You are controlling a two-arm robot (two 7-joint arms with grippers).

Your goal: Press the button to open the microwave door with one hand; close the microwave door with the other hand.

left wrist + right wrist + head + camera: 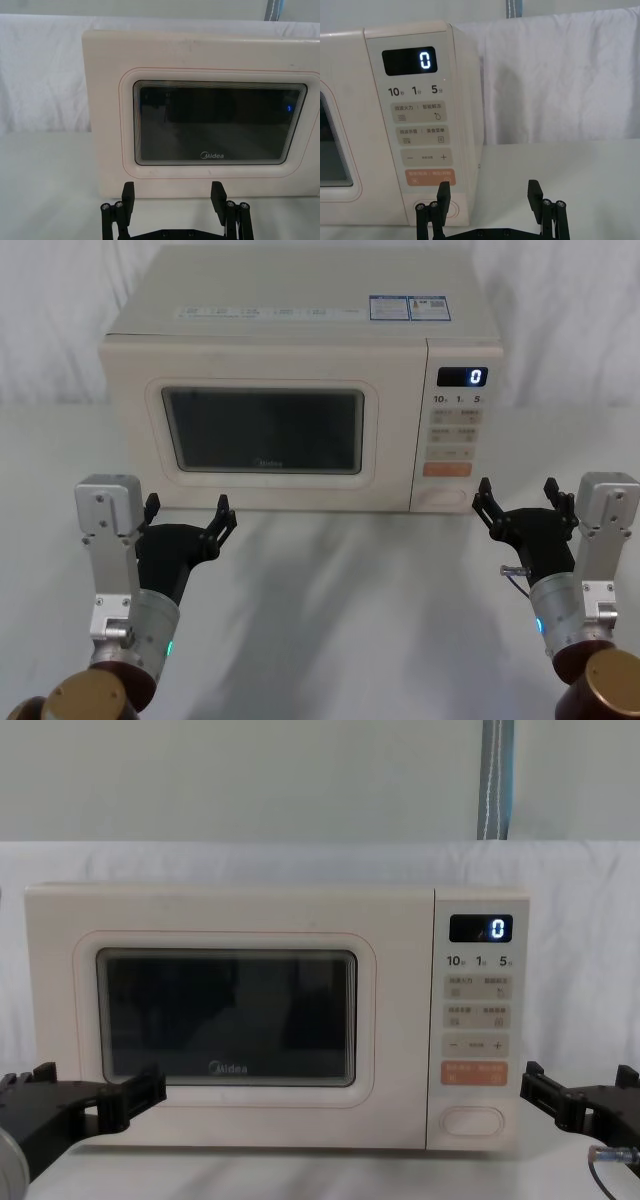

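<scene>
Cream plastic all over, so pick your key with care: the button (473, 1121) you want is the wide plain oval at the very bottom of the control panel, directly under the orange key (474, 1073). The microwave door (262, 432) is shut, flush with the panel, and the display reads 0.

Your right gripper (521, 502), the one trailing the thin grey cable, hovers in front of the microwave with its fingers spread wide and nothing between them. It sits at about the height of the button but a little off to the outer side of it, so the button lies ahead and slightly inward; in the right wrist view its oval (451, 208) peeks out just beside one finger. That arm is clearly the nearer one for the press.

Your left gripper (187, 518) is also wide open and empty, poised before the door's lower left edge, well placed, I judge, for the later closing push.
</scene>
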